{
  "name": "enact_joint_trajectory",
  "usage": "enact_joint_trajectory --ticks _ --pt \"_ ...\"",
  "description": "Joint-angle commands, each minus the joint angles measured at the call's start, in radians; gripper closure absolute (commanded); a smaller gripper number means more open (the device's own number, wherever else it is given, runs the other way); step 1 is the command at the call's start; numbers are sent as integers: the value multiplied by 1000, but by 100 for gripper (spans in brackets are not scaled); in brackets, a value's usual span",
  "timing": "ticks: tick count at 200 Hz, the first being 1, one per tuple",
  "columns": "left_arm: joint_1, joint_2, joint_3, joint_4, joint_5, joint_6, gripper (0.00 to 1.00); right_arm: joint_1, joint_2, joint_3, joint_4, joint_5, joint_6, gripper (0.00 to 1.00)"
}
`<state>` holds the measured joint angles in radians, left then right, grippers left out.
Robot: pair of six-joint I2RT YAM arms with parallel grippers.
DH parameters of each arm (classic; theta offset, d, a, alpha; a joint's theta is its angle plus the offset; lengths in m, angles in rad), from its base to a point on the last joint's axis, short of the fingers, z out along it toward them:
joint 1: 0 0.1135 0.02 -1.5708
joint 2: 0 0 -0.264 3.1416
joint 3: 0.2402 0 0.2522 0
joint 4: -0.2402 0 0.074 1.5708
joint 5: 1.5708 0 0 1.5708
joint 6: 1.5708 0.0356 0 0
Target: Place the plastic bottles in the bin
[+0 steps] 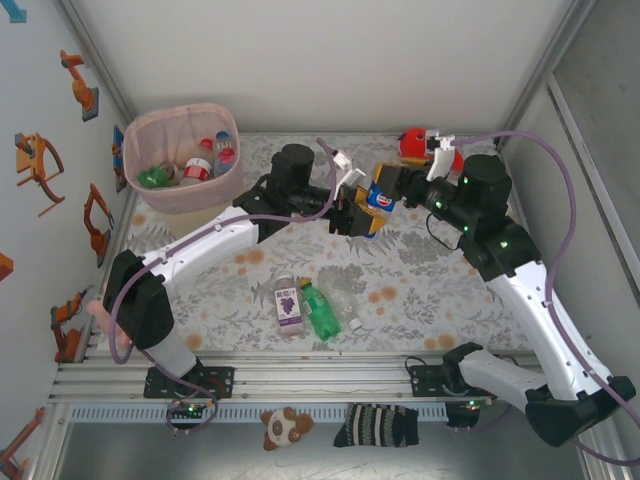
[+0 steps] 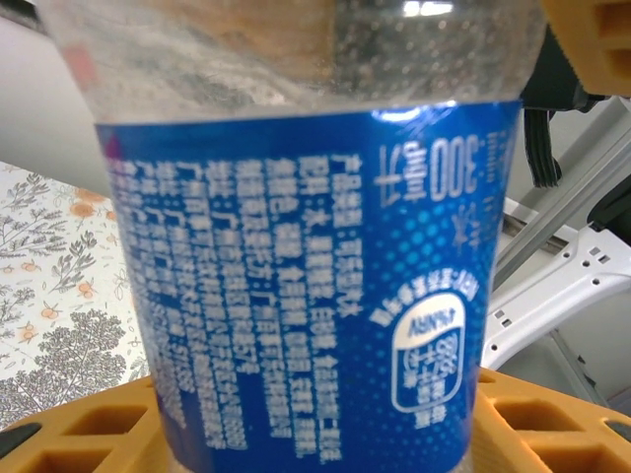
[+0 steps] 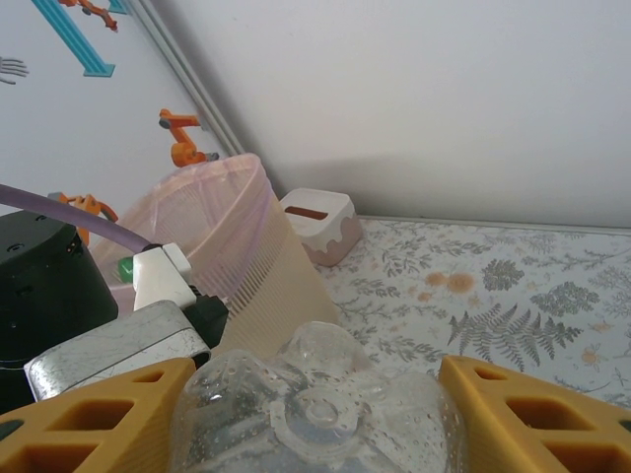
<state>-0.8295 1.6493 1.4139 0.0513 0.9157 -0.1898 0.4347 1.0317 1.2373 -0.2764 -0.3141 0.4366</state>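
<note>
Edges and clearance: the desk (image 1: 430, 280) is walled on its left, far and right edges, with a rail along the near edge. Both arms reach in to its middle. Open cloth lies toward the near right corner and along the far edge between the bin (image 1: 190, 197) and a red plush (image 1: 415, 145) near the far right corner.

Tools: the right tool (image 1: 386, 188) is clamped on the blue-labelled bottle (image 1: 380, 197), held above the desk's middle; its wrist view shows the clear base (image 3: 315, 414) seated between the orange fingers (image 3: 532, 414). The left tool (image 1: 360, 208) straddles the same bottle (image 2: 315, 296), with its fingers (image 2: 79, 424) on either side. Whether they press on it cannot be told.

Containers: the bin stands in the far left corner, upright, mesh wall (image 3: 246, 246) intact. It holds several bottles (image 1: 197, 168), one of them green. A small white-and-pink box (image 3: 317, 222) sits just beside it.

Loose items: a purple-labelled bottle (image 1: 289, 303), a green bottle (image 1: 320, 310) and a clear bottle (image 1: 347, 312) lie together near the middle of the near edge.
</note>
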Motion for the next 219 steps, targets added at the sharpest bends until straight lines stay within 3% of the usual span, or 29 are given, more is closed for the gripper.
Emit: enact_joint_trajectory --ticks 1,39,67,163,219 --pt "-7 -26 20 -1 30 52 46 6 -5 33 22 7 13 49" --pt "-6 -42 21 -7 4 57 48 5 -7 49 -14 15 6 32" --pt "-1 -63 17 -23 -20 69 48 6 -19 56 -50 41 2 25" --pt "83 -154 -8 -83 -115 78 49 6 -105 42 -98 112 -20 24" --pt "170 -243 26 -264 -381 93 49 6 -130 40 -151 134 -34 25"
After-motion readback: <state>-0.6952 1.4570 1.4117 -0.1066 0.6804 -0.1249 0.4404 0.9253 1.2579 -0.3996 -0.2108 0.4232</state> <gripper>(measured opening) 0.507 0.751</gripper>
